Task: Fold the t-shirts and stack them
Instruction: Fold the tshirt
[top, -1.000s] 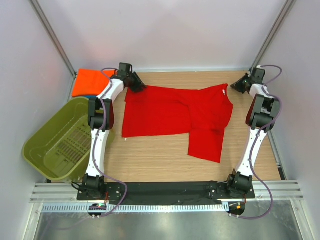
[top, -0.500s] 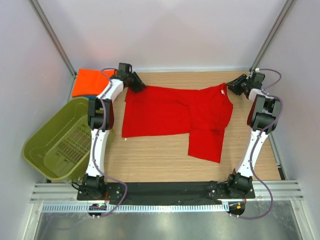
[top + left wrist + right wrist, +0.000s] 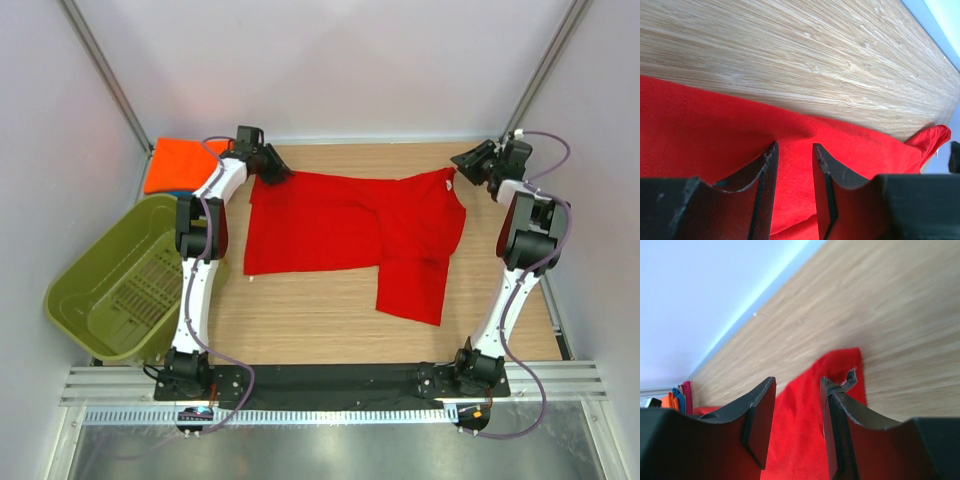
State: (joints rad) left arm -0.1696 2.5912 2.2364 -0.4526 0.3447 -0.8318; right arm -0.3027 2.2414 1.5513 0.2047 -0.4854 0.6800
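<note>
A deep red t-shirt lies spread on the wooden table, its right part folded down toward the front. My left gripper is low over the shirt's far left corner, jaws apart, with red cloth under and between the fingers. My right gripper hangs open just above and behind the shirt's far right corner, holding nothing. An orange t-shirt lies folded at the far left with a blue edge showing beneath it.
An olive-green basket sits tilted at the left, off the table's edge. White walls and metal posts close the back and sides. Bare wood shows in front of the red shirt.
The right gripper has opened, let go of the shirt's far right corner, and lifted back a little. The left arm and the shirt's left side have not moved.
</note>
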